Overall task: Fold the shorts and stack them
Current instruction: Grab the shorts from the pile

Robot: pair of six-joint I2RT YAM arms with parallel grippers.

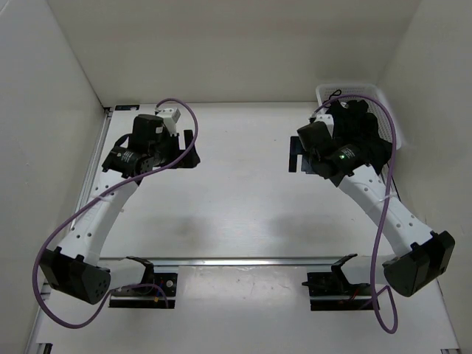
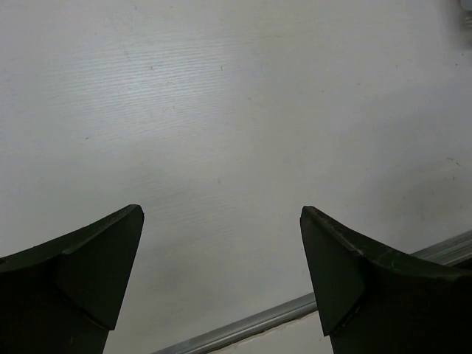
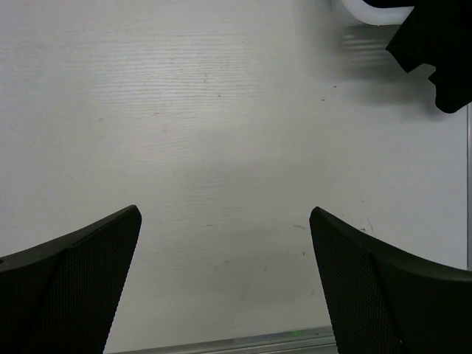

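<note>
At the far right corner of the white bench [image 1: 243,206], a pair of plain black soft fabric shorts [image 1: 365,122] is lying bunched in a white plastic basket [image 1: 354,87], with part of the cloth spilling over its rim. The right arm [image 1: 376,199] is hovering just beside the basket, its jaws standing wide open and gripping nothing. Its wrist view is showing bare bench between them, with a black edge of the shorts [image 3: 442,44] hanging to the far right, apart from the jaws and next to the basket's rim [image 3: 369,11]. The left arm [image 1: 110,214] is hovering over the far left of the bench, its jaws likewise spread wide and empty. It is well apart from the shorts, with only bare surface and a strip of aluminium rail [image 2: 258,324] in its wrist view. The task appears to be only beginning: the step in hand is fetching the shorts out of the basket, and nothing is being folded yet. The next move is likely calling for the right jaws to swing right and farther over the basket and close on a fold of loose cloth, so it can be drawn out and spread flat mid-bench.
</note>
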